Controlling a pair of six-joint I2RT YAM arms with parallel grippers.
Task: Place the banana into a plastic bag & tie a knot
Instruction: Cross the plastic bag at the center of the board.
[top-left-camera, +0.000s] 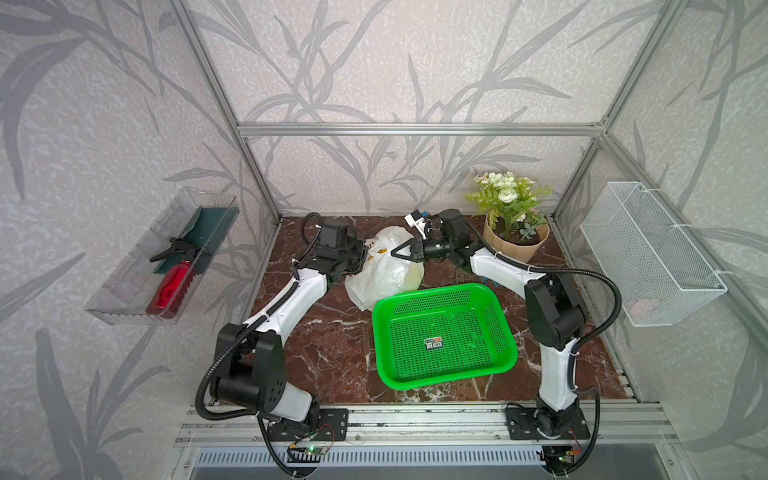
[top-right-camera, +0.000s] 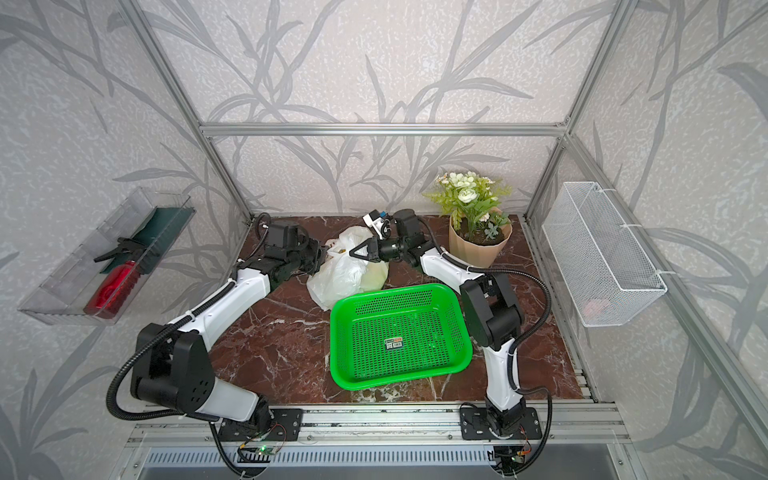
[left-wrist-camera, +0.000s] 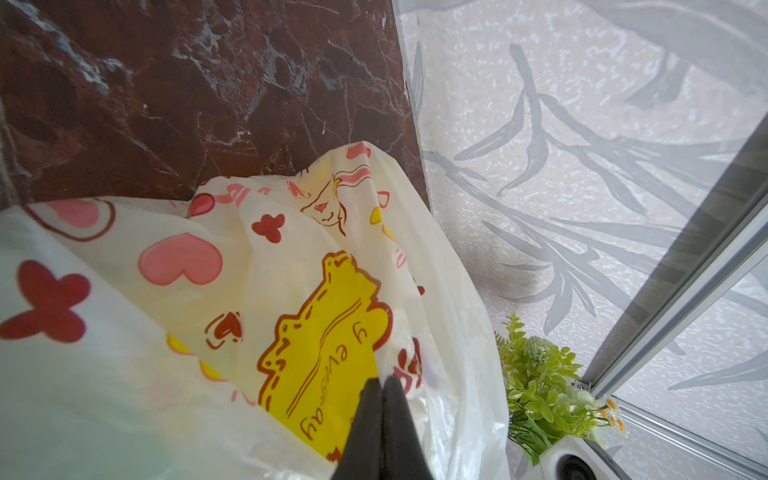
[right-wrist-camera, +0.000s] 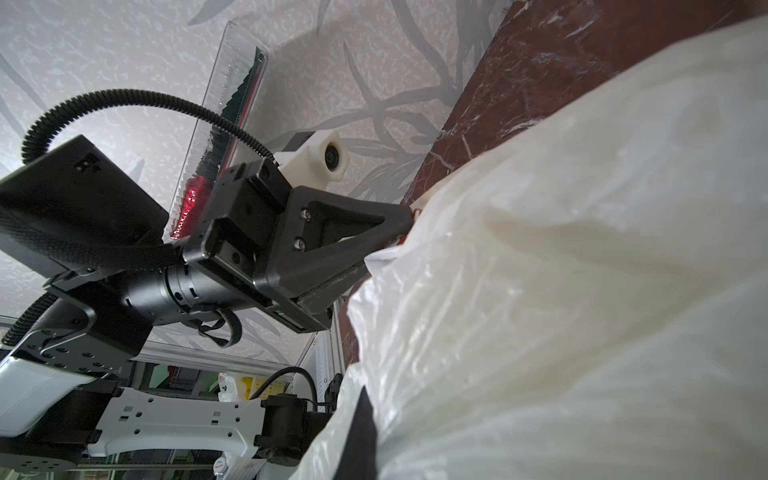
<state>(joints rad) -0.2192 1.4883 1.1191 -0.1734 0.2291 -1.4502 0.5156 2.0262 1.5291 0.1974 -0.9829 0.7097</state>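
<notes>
While left pincer (left-wrist-camera: 380, 381) and right pincer (top-left-camera: 393, 252) clamp it, plastic bag (top-left-camera: 384, 274) bulges, crumpled, translucent white, cartoon-printed.

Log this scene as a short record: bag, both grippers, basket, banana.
bag: back middle, between the grippers, just behind the basket
left gripper: shut on bag
right gripper: shut, tip at bag's top; grip unclear
basket: green, holds only a label
banana: not clearly visible

One plastic bag (top-left-camera: 384, 272), one green perforated basket (top-left-camera: 379, 332), one potted plant (top-left-camera: 513, 235), one red spray bottle (top-left-camera: 172, 286), one clear tray (top-left-camera: 120, 286), one white wire basket (top-left-camera: 648, 253).
</notes>
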